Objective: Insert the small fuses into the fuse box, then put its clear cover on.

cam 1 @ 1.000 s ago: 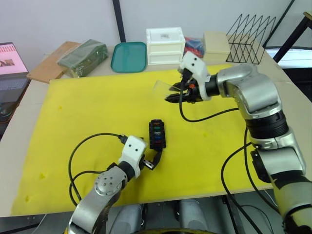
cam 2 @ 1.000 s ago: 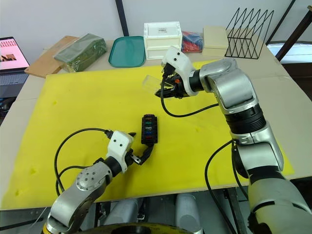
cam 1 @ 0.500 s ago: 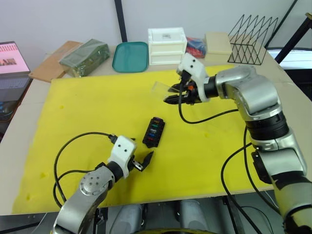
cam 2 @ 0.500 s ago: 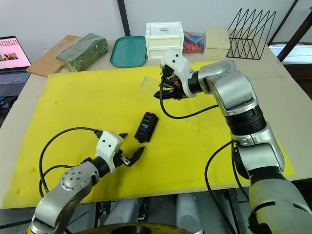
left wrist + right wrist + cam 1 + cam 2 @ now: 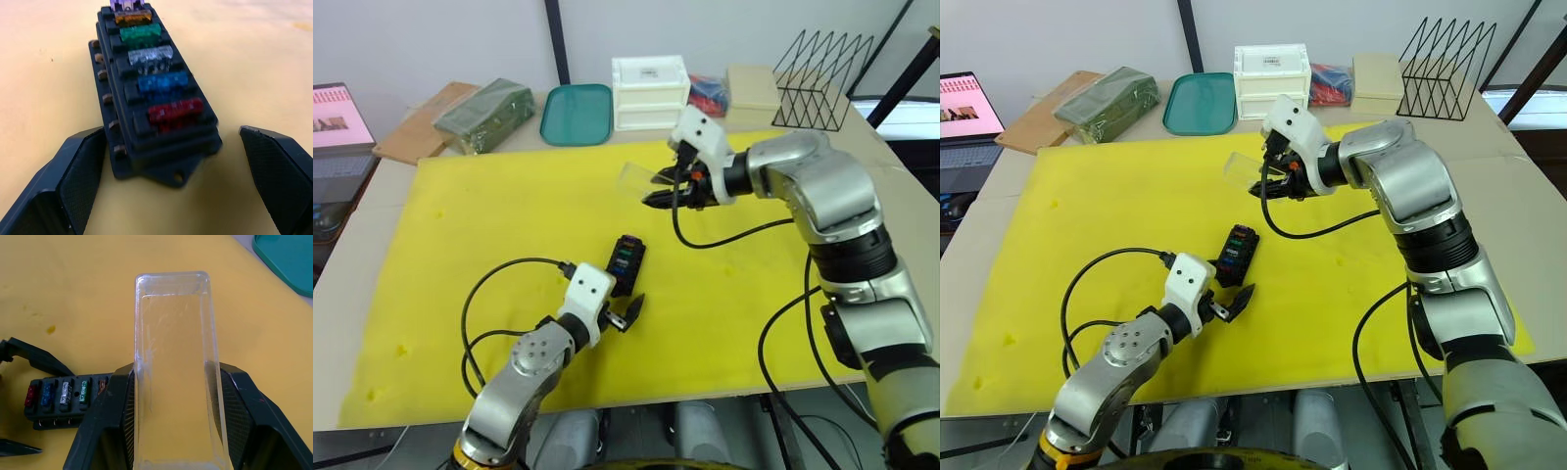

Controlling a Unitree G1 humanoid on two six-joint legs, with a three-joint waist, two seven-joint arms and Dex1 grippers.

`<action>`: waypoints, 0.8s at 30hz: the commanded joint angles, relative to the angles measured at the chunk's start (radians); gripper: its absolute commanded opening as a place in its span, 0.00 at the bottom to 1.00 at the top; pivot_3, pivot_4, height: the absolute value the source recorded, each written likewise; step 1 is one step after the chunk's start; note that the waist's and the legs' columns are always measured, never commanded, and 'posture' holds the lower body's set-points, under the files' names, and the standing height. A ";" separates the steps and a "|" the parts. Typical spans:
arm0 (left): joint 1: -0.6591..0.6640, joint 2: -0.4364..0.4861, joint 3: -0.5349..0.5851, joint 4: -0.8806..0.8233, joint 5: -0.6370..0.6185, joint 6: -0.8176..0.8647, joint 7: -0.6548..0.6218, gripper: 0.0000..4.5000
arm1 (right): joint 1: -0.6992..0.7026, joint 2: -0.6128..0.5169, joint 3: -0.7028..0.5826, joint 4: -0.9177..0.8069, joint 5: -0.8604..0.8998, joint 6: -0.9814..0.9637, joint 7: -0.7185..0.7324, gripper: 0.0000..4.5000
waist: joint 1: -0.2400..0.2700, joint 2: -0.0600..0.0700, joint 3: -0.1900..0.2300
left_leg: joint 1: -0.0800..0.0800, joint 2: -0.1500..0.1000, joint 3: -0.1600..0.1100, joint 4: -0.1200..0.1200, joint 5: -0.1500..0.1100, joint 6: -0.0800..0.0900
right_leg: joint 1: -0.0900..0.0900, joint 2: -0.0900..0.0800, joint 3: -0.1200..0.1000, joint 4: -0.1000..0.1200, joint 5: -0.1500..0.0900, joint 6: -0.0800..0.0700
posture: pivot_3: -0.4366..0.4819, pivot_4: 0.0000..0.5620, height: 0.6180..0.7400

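Note:
The black fuse box (image 5: 627,262) lies on the yellow mat (image 5: 480,215), turned slightly askew. Several small fuses (image 5: 145,36) sit in its slots in a row: red, blue, grey, green, amber and purple. My left gripper (image 5: 166,178) is open, one finger (image 5: 73,171) on each side of the box's near end, close to it without gripping. My right gripper (image 5: 658,188) hovers above the mat behind the box, shut on the clear cover (image 5: 173,367). The cover sticks out past the fingertips, and the fuse box (image 5: 63,399) lies below it.
Along the table's back edge stand a green packet (image 5: 481,115), a teal tray (image 5: 576,114), a white drawer unit (image 5: 649,91), a beige box (image 5: 750,86) and a black wire rack (image 5: 818,64). A laptop (image 5: 337,127) sits at far left. Black cables loop beside both arms.
The fuse box has turned askew. My left gripper drew back to the left, then returned to the box's near end. The right gripper and cover stayed put.

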 commanded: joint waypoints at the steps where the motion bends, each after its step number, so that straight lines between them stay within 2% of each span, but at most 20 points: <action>1: -0.008 -0.026 -0.006 0.033 0.041 -0.016 0.044 1.00 | -0.020 -0.008 -0.003 -0.038 0.012 -0.008 -0.005 0.42 | 0.000 0.000 0.000 | 0.000 0.000 0.000 0.000 0.000 0.000 | 0.000 0.000 0.000 0.000 0.000 0.000 | 0.48 0.27 1.00; 3: -0.014 -0.047 -0.005 0.057 0.057 -0.027 0.065 1.00 | -0.021 -0.008 -0.001 -0.038 0.013 -0.010 -0.005 0.42 | 0.000 0.000 0.000 | 0.000 0.000 0.000 0.000 0.000 0.000 | 0.000 0.000 0.000 0.000 0.000 0.000 | 0.48 0.27 1.00; 4: -0.014 -0.059 0.002 0.063 0.061 -0.027 0.079 0.96 | -0.021 -0.008 0.000 -0.039 0.013 -0.012 -0.005 0.42 | 0.000 0.000 0.000 | 0.000 0.000 0.000 0.000 0.000 0.000 | 0.000 0.000 0.000 0.000 0.000 0.000 | 0.48 0.27 1.00; 6: -0.007 -0.080 0.020 0.065 0.057 -0.017 0.093 0.86 | -0.022 -0.009 0.001 -0.039 0.013 -0.014 -0.006 0.42 | 0.000 0.000 0.000 | 0.000 0.000 0.000 0.000 0.000 0.000 | 0.000 0.000 0.000 0.000 0.000 0.000 | 0.48 0.27 1.00; 8: 0.001 -0.084 0.031 0.062 0.053 -0.014 0.093 0.70 | -0.022 -0.010 0.003 -0.040 0.014 -0.015 -0.007 0.42 | 0.000 0.000 0.000 | 0.000 0.000 0.000 0.000 0.000 0.000 | 0.000 0.000 0.000 0.000 0.000 0.000 | 0.48 0.27 1.00; 10: 0.008 -0.080 0.040 0.056 0.043 -0.010 0.084 0.61 | -0.021 -0.012 0.005 -0.041 0.013 -0.017 -0.009 0.42 | -0.001 0.000 0.000 | 0.000 0.000 0.000 0.000 0.000 0.000 | 0.000 0.000 0.000 0.000 0.000 0.000 | 0.48 0.27 1.00; 14: 0.004 -0.026 0.056 0.023 0.005 0.022 0.013 0.61 | -0.009 -0.029 -0.001 -0.065 0.026 -0.017 0.006 0.42 | -0.002 0.000 0.000 | 0.000 0.000 0.000 0.000 0.000 0.000 | 0.000 0.000 0.000 0.000 0.000 0.000 | 0.48 0.27 1.00; 19: -0.046 0.132 0.061 -0.002 -0.093 -0.011 -0.212 0.61 | 0.033 -0.094 -0.011 -0.148 0.073 -0.017 0.061 0.42 | -0.003 0.000 0.000 | 0.000 0.001 0.000 0.000 0.000 0.000 | -0.001 0.001 0.000 0.000 0.000 0.000 | 0.48 0.27 1.00; 22: -0.111 0.230 0.102 0.080 -0.181 -0.118 -0.433 0.61 | 0.092 -0.174 -0.015 -0.251 0.125 -0.015 0.128 0.42 | 0.004 0.000 0.000 | -0.001 0.000 0.000 0.000 0.000 0.000 | 0.000 0.000 -0.001 -0.001 0.000 0.000 | 0.48 0.27 1.00; 24: -0.184 0.304 0.094 0.208 -0.192 -0.260 -0.625 0.61 | 0.145 -0.241 0.008 -0.319 0.124 -0.053 0.166 0.42 | 0.014 0.000 0.000 | -0.001 0.000 0.000 0.000 0.000 0.000 | 0.000 0.000 -0.001 -0.001 0.000 0.000 | 0.48 0.27 1.00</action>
